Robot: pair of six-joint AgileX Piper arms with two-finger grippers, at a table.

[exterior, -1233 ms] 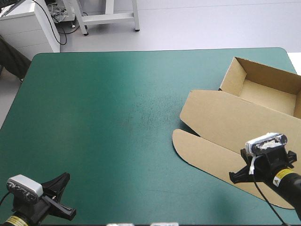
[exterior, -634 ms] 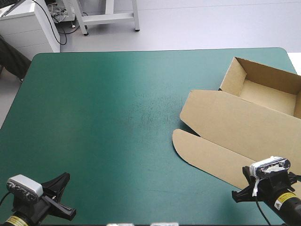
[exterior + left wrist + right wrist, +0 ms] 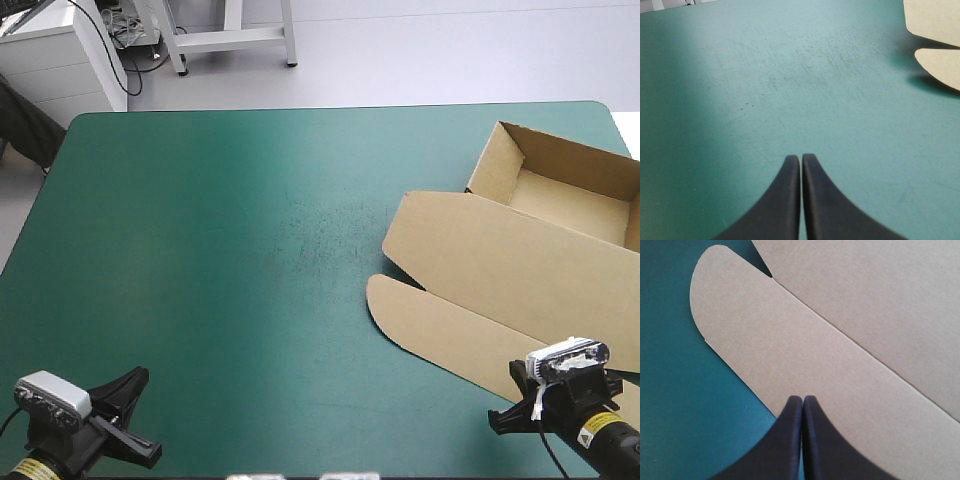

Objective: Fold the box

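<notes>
The brown box lies at the table's right side as an open tray with its lid flat toward the middle. A rounded flap forms the lid's near edge. My right gripper is shut and empty, low over that flap's near edge. In the right wrist view its tip meets the flap, with the lid panel beyond the crease. My left gripper sits shut at the table's near left corner, far from the box. In its own view the arch faces bare cover, the flap far ahead.
The teal-green cover stretches bare across the left and middle of the table. The tray's far corner reaches the table's right edge. A white cabinet and a stand's legs are beyond the far edge.
My right gripper has drawn back from over the lid toward the table's near edge, and now sits at the flap's near rim. The left gripper and the box have not moved.
</notes>
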